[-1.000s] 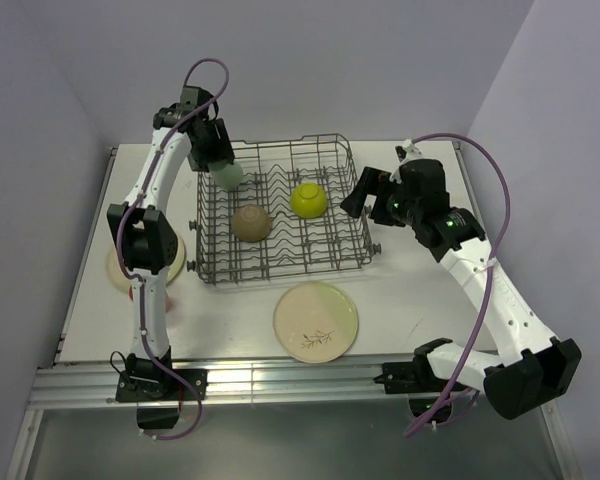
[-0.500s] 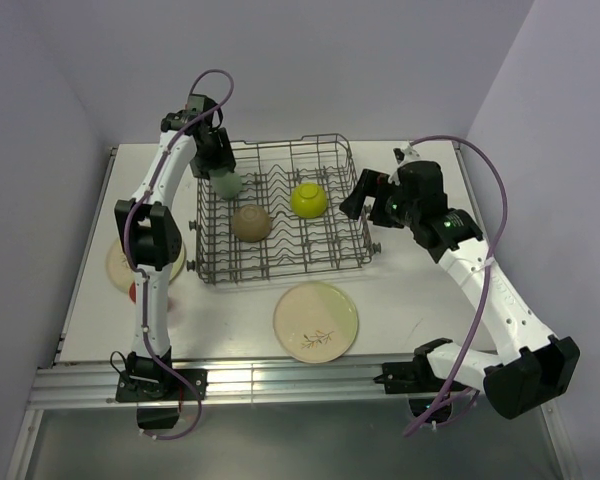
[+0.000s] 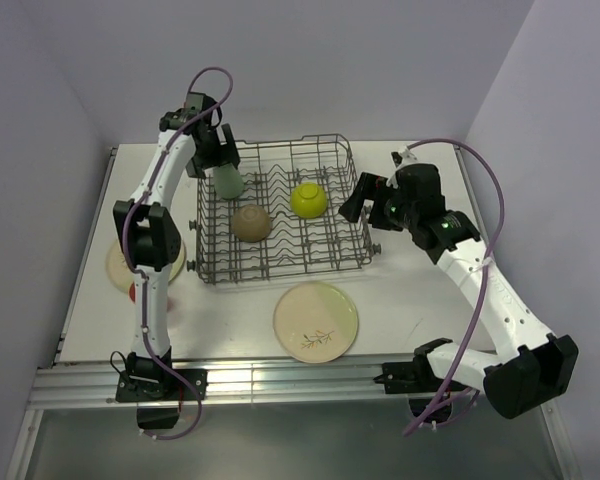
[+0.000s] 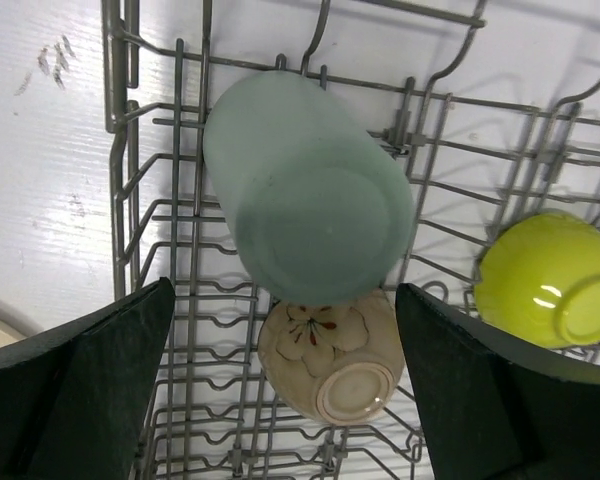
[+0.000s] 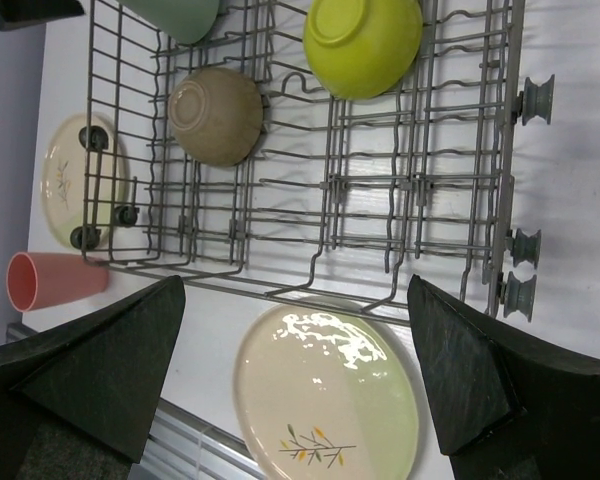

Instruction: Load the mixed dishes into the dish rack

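Grey wire dish rack (image 3: 280, 270) now carries three pieces. My left gripper (image 3: 218, 160) has just sprung its jaws wide after pinching the mint-green cup (image 4: 305, 190) a moment ago. The cup now sits base-up and leaning directly beneath that hand, clear of both fingers. Just past the cup lies the tan flower-painted bowl (image 4: 330, 365), upturned, and off to that hand's right sits the lime-green bowl (image 4: 550, 280). I judge that drop finished. The right gripper (image 3: 363, 205) hangs spread wide and empty just beside the rack's right wall. Still outside are the leaf-sprig plate (image 3: 316, 320), near the right hand, then the smaller plate (image 5: 70, 175) and coral-pink cup (image 5: 55, 282), much nearer me than the left hand. The white table (image 3: 420, 290) is lightly scuffed, and the walls (image 3: 330, 60) are plain lavender.
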`<state>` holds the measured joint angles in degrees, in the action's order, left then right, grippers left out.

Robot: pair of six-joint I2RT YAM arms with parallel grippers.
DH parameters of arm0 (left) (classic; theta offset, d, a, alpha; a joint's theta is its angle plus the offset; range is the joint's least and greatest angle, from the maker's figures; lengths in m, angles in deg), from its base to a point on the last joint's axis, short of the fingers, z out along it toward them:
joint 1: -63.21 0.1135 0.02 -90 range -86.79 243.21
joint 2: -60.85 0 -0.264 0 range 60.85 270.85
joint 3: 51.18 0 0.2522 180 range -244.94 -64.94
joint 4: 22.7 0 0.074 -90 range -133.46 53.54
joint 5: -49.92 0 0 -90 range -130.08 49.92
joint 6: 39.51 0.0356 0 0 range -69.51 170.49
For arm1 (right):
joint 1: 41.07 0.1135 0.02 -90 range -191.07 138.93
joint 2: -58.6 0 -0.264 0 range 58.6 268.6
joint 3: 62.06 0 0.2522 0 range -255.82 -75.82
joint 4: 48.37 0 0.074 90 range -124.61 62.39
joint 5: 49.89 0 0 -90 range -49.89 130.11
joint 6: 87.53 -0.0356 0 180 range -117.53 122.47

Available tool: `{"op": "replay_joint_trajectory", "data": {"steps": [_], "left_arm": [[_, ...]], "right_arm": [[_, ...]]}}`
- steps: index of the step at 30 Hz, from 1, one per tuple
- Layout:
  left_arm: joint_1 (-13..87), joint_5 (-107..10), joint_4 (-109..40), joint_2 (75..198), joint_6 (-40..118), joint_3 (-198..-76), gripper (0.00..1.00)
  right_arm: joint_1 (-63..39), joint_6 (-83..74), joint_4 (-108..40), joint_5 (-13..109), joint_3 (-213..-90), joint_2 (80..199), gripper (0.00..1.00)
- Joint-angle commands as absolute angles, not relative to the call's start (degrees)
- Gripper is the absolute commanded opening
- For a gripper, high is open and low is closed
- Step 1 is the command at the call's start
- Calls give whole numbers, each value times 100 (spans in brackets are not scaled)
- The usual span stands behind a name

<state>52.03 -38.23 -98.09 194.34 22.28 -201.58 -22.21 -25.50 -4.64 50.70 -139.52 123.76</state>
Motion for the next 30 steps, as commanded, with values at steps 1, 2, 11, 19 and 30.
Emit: {"op": "replay_joint_trajectory", "data": {"steps": [1,2,11,19,30], "left_arm": [[5196,-3683,-9684,18417,2140,-20232,99],[5188,-3526,-9693,18033,2088,-20179,99],[5818,-2969,-9025,14281,1525,-17017,99],[6979,-2874,-9043,12195,1156,-14373,99],[7358,-2358,-9332,10735,883,-13586,99]], "right_arm": [[-2130,-2434,-658,5013,-13910,12320,100],[-2059,-2408,-649,4969,-13919,12302,100],[417,-1995,-796,4412,-14621,13056,100],[1552,-2522,-939,4661,-15912,14743,84],[2705,-4041,-561,4046,-18346,17144,72]]}}
